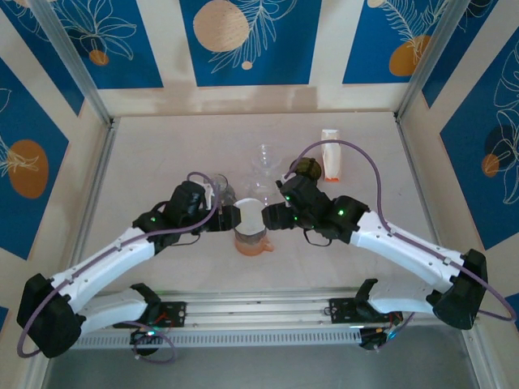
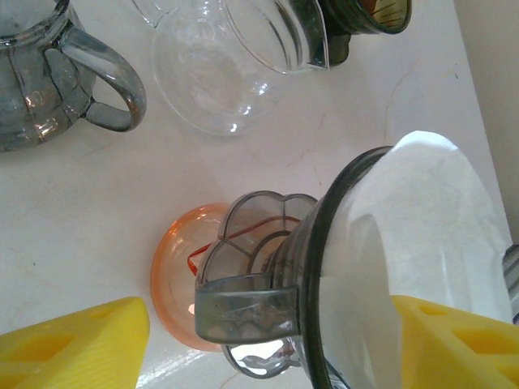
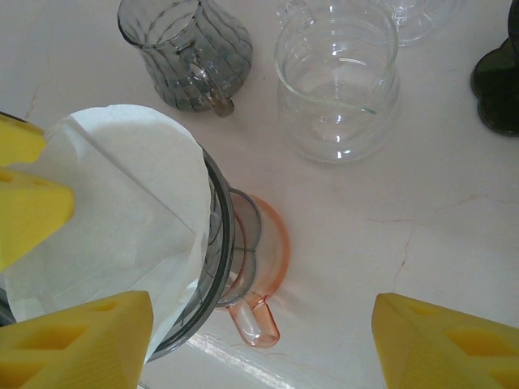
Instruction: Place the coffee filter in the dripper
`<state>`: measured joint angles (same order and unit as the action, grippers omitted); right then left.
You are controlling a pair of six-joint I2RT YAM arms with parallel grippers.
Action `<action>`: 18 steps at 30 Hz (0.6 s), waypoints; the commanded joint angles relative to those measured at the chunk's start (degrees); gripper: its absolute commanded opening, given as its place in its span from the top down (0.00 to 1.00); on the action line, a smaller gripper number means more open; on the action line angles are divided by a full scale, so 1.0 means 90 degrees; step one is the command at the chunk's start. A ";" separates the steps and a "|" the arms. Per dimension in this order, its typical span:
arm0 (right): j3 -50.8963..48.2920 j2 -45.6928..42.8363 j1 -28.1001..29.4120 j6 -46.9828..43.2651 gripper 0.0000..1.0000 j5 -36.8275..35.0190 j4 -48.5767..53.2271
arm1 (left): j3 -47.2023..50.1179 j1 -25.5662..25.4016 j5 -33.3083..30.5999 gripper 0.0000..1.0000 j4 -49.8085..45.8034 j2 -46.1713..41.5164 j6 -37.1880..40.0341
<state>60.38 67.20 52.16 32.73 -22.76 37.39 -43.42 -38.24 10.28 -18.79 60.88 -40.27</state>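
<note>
A white paper coffee filter (image 1: 250,212) (image 2: 430,219) (image 3: 122,203) sits inside the smoky grey dripper (image 2: 247,308) (image 3: 217,243), rising above its rim. The dripper stands on an orange glass cup (image 1: 253,243) (image 2: 174,267) (image 3: 276,243). My left gripper (image 1: 229,217) (image 2: 268,324) is open around the dripper from the left; one yellow finger (image 2: 81,344) stands clear of the handle, the other lies against the filter side. My right gripper (image 1: 272,217) (image 3: 259,324) is open on the right, its left finger (image 3: 77,340) beside the dripper's rim and the cup's handle between its fingers.
A grey ribbed glass mug (image 1: 219,190) (image 2: 40,73) (image 3: 182,49) and a clear glass carafe (image 1: 263,166) (image 2: 219,73) (image 3: 336,81) stand just behind the cup. A dark green object (image 1: 306,168) (image 3: 499,89) and a white-and-orange packet (image 1: 330,154) lie further right.
</note>
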 commanded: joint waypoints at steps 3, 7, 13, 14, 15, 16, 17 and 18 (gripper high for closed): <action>-0.0114 -0.0215 0.0029 0.0129 0.27 -0.0262 -0.0121 | -0.0010 0.0069 0.0215 0.22 0.0176 -0.0243 -0.0118; -0.0194 -0.0398 0.0034 0.0157 0.28 -0.0400 -0.0131 | -0.0190 0.0099 -0.0061 0.23 -0.0042 -0.0433 -0.0019; -0.0463 -0.0807 -0.0001 0.0260 0.28 -0.0538 -0.0204 | -0.0312 0.1236 0.0308 0.27 -0.0029 -0.0473 -0.0139; -0.0509 -0.0865 -0.0005 0.0274 0.28 -0.0533 -0.0209 | -0.0263 0.1477 0.0451 0.29 0.0108 -0.0393 -0.0219; -0.0550 -0.0902 -0.0012 0.0279 0.28 -0.0527 -0.0218 | -0.0235 0.1642 0.0511 0.31 0.0229 -0.0277 -0.0273; -0.0591 -0.0932 -0.0014 0.0295 0.28 -0.0528 -0.0228 | -0.0242 0.1739 0.0488 0.34 0.0291 -0.0146 -0.0281; -0.0635 -0.0962 -0.0024 0.0299 0.28 -0.0527 -0.0242 | -0.0277 0.1820 0.0445 0.39 0.0353 0.0028 -0.0276; -0.0670 -0.0984 -0.0033 0.0299 0.28 -0.0518 -0.0248 | -0.0301 0.1887 0.0371 0.43 0.0438 0.0247 -0.0281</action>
<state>55.70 59.46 52.12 34.22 -25.98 36.36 -44.84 -22.79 12.45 -16.99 59.57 -41.87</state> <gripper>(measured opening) 0.722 0.592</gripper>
